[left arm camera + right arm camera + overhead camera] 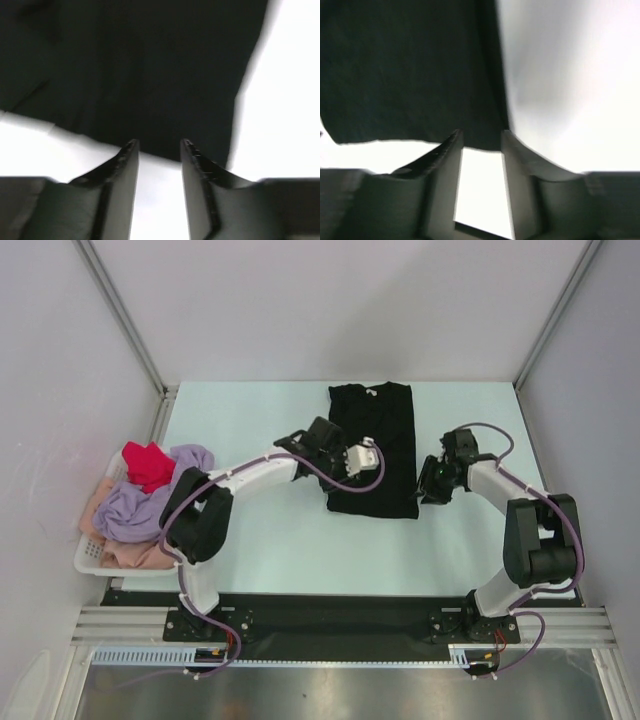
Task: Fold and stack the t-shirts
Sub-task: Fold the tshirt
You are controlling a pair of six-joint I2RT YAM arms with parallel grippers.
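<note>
A black t-shirt (385, 430) lies flat mid-table, folded into a long narrow strip with its collar at the far end. My left gripper (338, 472) hovers at the strip's left edge, near the front. In the left wrist view its open fingers (157, 145) reach the edge of the black cloth (150, 65), with some cloth and bare table between them. My right gripper (428, 495) is beside the front right corner. In the right wrist view it (481, 134) is open and empty, its tips at the cloth's (410, 65) corner. Red (148, 462), lavender (135, 505) and pale pink (135, 555) t-shirts lie crumpled at the left.
A white lattice basket (88, 558) at the table's left edge holds the crumpled shirts. Grey walls close in the table on the left, back and right. Both arm bases sit on a black rail at the near edge.
</note>
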